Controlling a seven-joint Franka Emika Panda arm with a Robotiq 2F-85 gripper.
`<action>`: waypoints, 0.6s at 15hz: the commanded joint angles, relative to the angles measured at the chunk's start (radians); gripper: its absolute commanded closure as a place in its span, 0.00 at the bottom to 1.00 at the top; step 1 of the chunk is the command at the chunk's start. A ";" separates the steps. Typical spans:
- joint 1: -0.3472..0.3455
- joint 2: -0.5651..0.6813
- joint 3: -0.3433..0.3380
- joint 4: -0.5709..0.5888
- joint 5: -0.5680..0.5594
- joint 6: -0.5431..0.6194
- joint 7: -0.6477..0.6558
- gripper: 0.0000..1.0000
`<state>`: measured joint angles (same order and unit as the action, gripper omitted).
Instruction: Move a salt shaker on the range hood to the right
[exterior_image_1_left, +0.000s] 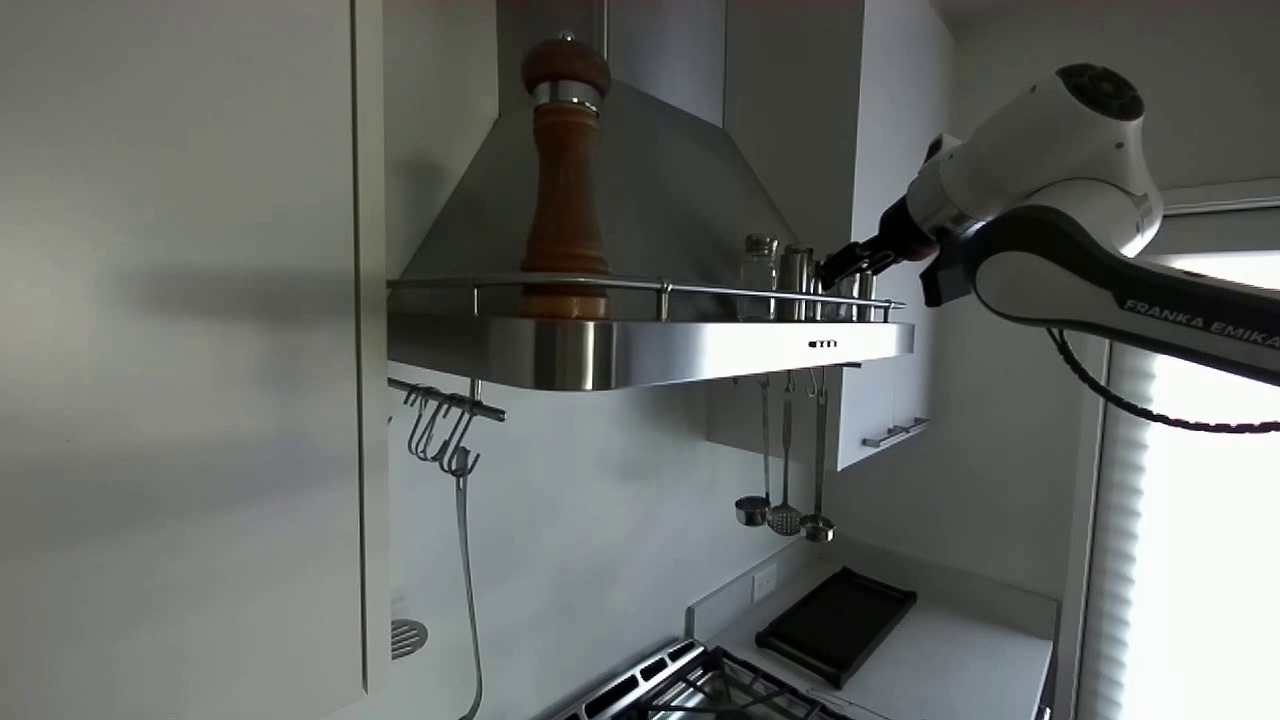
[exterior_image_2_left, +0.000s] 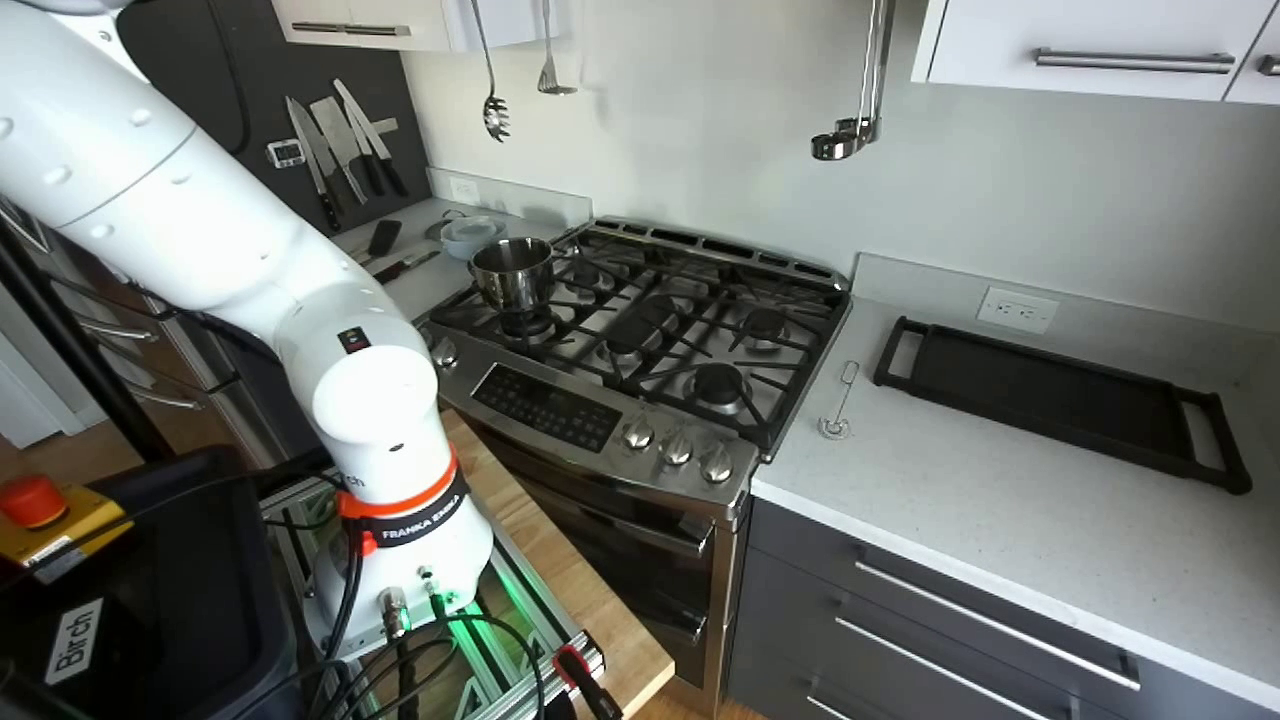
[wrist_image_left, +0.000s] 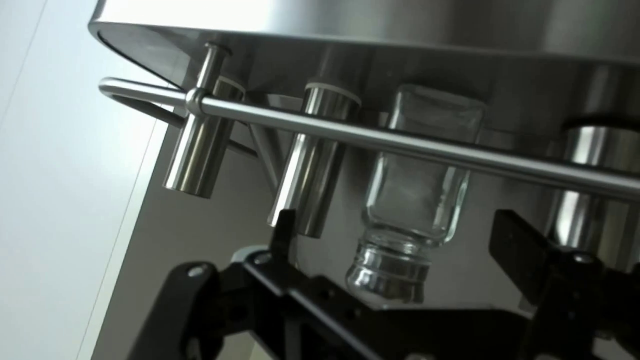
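Note:
The range hood (exterior_image_1_left: 640, 200) is brushed steel, with a thin rail along its flat rim; its rim also shows in the wrist view (wrist_image_left: 320, 25), which stands upside down. A clear glass shaker (wrist_image_left: 417, 195) with a metal cap stands behind the rail. My gripper (wrist_image_left: 397, 227) is open, with its fingers apart on either side of the shaker's cap end and not visibly touching it. In an exterior view the gripper (exterior_image_1_left: 850, 266) is over the rail at the hood's far end and partly hides the shakers there. Which shaker holds salt cannot be told.
Steel cylinders (wrist_image_left: 315, 160) (wrist_image_left: 595, 190) stand on both sides of the glass shaker. Another glass shaker (exterior_image_1_left: 758, 278) and a tall wooden pepper mill (exterior_image_1_left: 566, 190) stand along the rail (exterior_image_1_left: 720, 291). White cabinets (exterior_image_1_left: 895, 200) flank the hood. The stove (exterior_image_2_left: 640, 330) shows below.

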<state>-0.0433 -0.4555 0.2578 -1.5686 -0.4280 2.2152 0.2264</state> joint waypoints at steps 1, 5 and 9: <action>0.005 0.011 -0.013 0.011 0.039 0.021 0.030 0.06; -0.004 0.013 -0.017 0.012 0.051 0.053 0.074 0.12; -0.009 0.015 -0.018 0.007 0.059 0.085 0.102 0.11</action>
<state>-0.0474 -0.4492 0.2437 -1.5683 -0.3939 2.2782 0.3080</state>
